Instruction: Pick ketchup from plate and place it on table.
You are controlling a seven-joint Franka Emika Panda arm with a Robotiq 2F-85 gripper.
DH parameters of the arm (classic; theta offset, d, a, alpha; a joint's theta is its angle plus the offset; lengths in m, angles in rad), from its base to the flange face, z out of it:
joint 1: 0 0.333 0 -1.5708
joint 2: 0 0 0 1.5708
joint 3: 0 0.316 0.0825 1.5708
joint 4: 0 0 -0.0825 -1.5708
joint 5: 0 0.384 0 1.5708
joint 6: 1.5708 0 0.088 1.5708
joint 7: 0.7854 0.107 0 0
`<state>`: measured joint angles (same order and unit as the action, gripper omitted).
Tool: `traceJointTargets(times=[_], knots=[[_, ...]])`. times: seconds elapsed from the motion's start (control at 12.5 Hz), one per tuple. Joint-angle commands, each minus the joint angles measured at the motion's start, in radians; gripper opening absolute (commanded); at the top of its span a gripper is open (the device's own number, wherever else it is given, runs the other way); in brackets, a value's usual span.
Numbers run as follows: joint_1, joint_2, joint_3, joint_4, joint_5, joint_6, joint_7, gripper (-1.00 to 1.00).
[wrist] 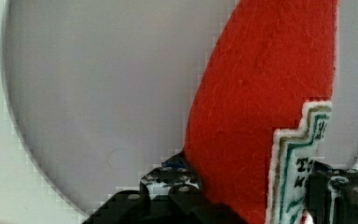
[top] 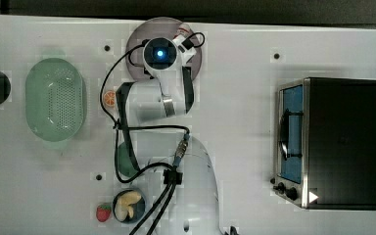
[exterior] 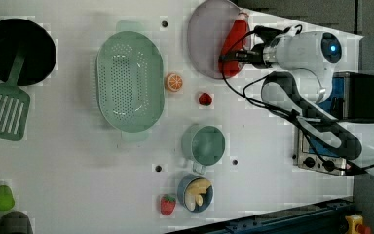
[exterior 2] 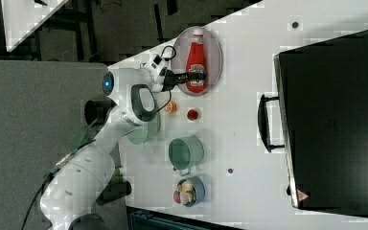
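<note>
Table (exterior 2: 249, 139) holds the plate (exterior 2: 215, 52); ketchup (exterior 2: 196, 60) lies flat on the plate, tip toward its rim. Gripper (wrist: 249, 186) is clamped on the ketchup's labelled lower body. Risks: off-centre hold lets the bottle pivot or slip during lift, or it drags the plate along.

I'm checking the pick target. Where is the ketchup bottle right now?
The slim red ketchup bottle with a white label lies on the round pale lilac-grey plate, near the right view's top centre, with the black gripper closed around its lower body.
</note>
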<state>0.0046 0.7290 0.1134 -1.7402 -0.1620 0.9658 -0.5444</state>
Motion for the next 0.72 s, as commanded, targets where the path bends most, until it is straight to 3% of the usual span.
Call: traceJointTargets(times=[0.08, 0.4, 0.72], knots=[[-0.021, -0.192, 0.007, 0.006, -0.001, -0.075, 0.02, 0.21], [-0.053, -0.396, -0.006, -0.007, 0.003, -0.341, 0.024, 0.21], [-0.101, -0.564, -0.036, -0.083, 0.127, -0.564, 0.028, 0.21]])
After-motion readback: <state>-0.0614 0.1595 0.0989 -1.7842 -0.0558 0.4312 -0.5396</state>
